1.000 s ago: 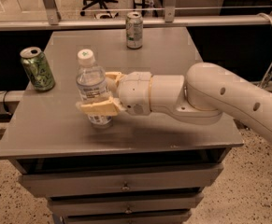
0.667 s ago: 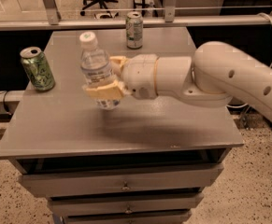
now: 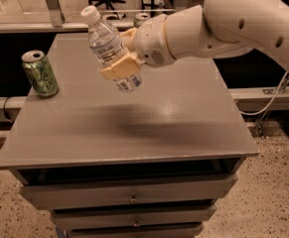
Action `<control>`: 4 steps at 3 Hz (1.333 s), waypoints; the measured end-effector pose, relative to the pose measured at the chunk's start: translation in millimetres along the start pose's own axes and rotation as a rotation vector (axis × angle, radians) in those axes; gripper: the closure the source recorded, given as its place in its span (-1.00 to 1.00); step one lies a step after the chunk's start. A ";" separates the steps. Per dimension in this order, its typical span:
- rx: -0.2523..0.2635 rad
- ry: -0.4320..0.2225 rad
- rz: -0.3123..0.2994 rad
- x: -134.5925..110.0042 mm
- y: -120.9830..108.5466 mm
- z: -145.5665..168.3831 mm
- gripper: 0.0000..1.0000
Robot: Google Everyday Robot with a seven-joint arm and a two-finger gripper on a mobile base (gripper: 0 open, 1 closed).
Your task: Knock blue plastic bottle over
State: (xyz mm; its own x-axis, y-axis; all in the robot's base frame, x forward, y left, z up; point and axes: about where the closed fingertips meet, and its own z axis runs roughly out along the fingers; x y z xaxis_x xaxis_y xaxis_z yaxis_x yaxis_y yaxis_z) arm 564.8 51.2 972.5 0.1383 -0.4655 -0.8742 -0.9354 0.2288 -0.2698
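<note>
The blue plastic bottle [image 3: 108, 46] is clear with a white cap and a white-blue label. It is held in the air above the grey table [image 3: 134, 128], tilted with its cap toward the upper left. My gripper [image 3: 122, 55] is shut on the bottle's middle, with tan fingers [image 3: 118, 69] on its near side. The white arm [image 3: 223, 19] reaches in from the right.
A green soda can [image 3: 40, 73] stands at the table's left edge. A pale silver-green can [image 3: 141, 19] stands at the far edge, mostly hidden behind my wrist. Drawers sit below the tabletop. Chair legs and a metal frame are beyond the table.
My gripper has lifted the bottle off the table, up and away, and tilted it so the cap leans left. The cans have not moved.
</note>
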 end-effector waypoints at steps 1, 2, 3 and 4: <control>0.004 0.202 0.042 39.0 -22.4 -10.5 1.00; 0.003 0.407 0.083 85.3 -33.6 -18.5 1.00; 0.008 0.558 0.088 115.9 -42.3 -24.0 1.00; -0.013 0.681 0.091 140.4 -47.4 -18.2 0.94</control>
State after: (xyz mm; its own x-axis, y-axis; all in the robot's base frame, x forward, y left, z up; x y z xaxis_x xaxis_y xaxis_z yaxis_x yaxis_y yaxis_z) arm 622.7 -40.5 869.8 -0.1725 -0.8796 -0.4434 -0.9380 0.2842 -0.1987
